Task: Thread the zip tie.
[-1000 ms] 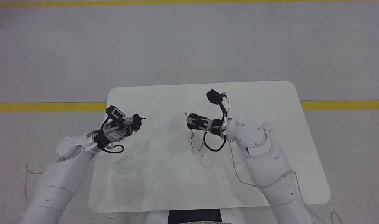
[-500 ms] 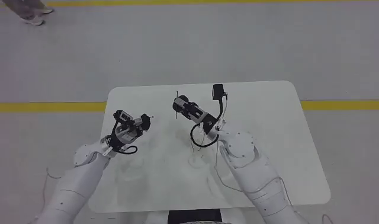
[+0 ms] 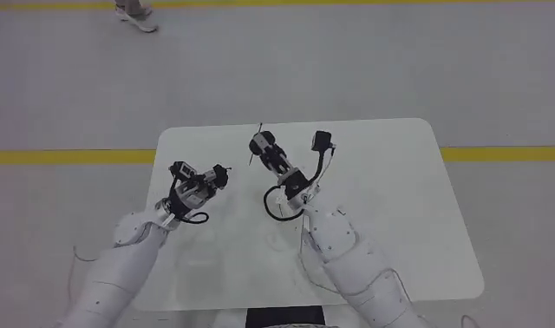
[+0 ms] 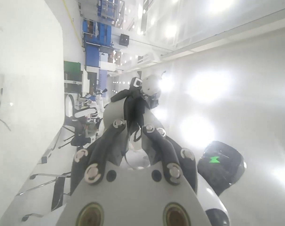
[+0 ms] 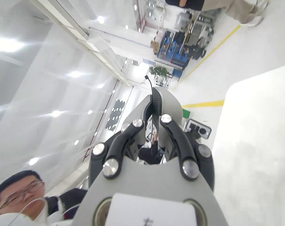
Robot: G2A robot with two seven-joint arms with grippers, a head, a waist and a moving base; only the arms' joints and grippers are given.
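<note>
Your right gripper [image 5: 154, 104] is pinched shut on the zip tie [image 5: 151, 89], above the surface [image 3: 390, 198] at upper centre of the top view. Your left gripper [image 3: 218, 177], lower left of it, looks closed. If you misalign them, the thin tail will likely flex past rather than thread.

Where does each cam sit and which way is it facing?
Top view: above the arms, looking down at the white rounded table; both arms, left hand and right hand, show.
Left wrist view: on the left wrist, looking along its shut hand toward the right arm.
Right wrist view: on the right wrist, looking along its hand, shut on the thin black zip tie, past the table's edge.
Shared: top and right wrist views both show the zip tie and the yellow floor line.
</note>
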